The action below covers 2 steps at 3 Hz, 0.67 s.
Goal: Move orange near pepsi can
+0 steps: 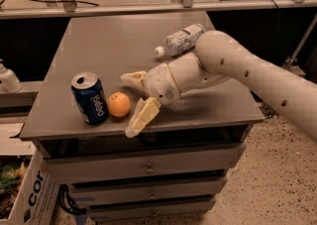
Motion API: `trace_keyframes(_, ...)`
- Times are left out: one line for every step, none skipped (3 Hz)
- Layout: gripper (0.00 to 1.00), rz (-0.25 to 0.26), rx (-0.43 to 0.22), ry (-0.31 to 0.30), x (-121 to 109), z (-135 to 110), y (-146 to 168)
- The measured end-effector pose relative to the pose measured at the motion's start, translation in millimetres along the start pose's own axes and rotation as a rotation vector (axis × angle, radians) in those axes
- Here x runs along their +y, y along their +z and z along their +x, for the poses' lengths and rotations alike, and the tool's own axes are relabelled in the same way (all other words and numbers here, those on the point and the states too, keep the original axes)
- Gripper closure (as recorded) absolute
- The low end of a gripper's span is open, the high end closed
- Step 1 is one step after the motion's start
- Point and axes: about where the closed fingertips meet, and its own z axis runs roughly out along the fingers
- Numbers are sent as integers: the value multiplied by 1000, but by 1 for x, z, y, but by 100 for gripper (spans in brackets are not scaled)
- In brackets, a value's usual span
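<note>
At the worktop's front edge, the orange (119,104) sits just beside the can (90,97), the gripper (132,102) spread empty alongside; placement looks done, needing only a clean withdrawal.

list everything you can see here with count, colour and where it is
can: 1, dark blue, upright at the table's front left
orange: 1, orange, on the table right beside the can
water bottle: 1, clear with white cap, lying on its side, back right
table: 1, grey, drawers below
cardboard box: 1, white with dark lettering, lower left
arm: 1, white, coming in from the right
gripper: 1, cream, open, at the orange's right side
</note>
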Motion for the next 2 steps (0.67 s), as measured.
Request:
trace_keyframes(0,43,7,-11,-8,-2,-19)
trace_keyframes(0,138,13,-25,-23,-2,-64)
